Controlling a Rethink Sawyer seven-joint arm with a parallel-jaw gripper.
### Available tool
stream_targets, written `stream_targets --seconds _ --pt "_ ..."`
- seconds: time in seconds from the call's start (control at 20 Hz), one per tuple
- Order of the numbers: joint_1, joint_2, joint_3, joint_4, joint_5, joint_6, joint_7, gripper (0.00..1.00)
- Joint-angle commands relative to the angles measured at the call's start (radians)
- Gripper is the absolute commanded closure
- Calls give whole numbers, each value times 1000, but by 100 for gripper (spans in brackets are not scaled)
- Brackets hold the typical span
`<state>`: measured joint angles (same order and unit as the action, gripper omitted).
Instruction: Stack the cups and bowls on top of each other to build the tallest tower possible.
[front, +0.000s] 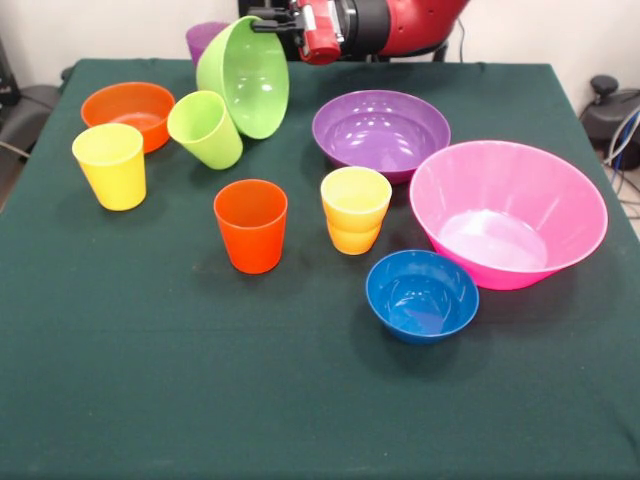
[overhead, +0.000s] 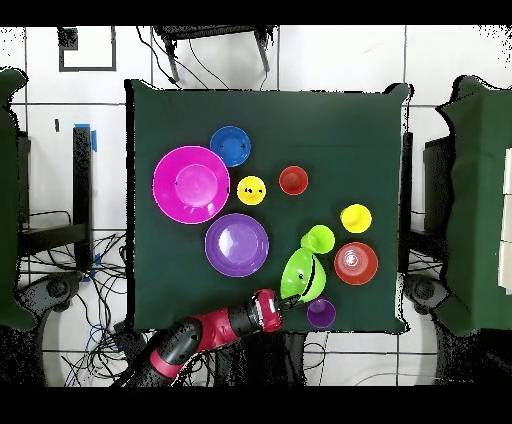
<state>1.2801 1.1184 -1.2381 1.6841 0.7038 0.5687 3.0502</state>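
Note:
My gripper (front: 263, 21) is shut on the upper rim of the lime green bowl (front: 250, 80), which hangs tipped on its side with its opening facing right. From overhead the gripper (overhead: 293, 300) sits at the edge of that bowl (overhead: 297, 272). A lime green cup (front: 205, 128) leans tilted against the bowl's lower side. The purple cup (front: 203, 38) stands partly hidden behind the bowl. The orange bowl (front: 128, 108), yellow cup (front: 110, 165), orange-red cup (front: 250, 225), yellow-orange cup (front: 355, 210), purple bowl (front: 380, 132), pink bowl (front: 508, 212) and blue bowl (front: 421, 295) stand apart on the table.
A dark green cloth covers the table (front: 150, 380). The yellow-orange cup looks like two cups nested together. Chairs and cables ring the table (overhead: 150, 110) in the overhead view.

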Motion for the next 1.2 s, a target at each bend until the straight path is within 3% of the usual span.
stream_targets --seconds 0.05,1.2 --pt "-4 7 66 -187 21 45 229 100" --pt "-66 -18 -9 -235 -5 115 200 100"
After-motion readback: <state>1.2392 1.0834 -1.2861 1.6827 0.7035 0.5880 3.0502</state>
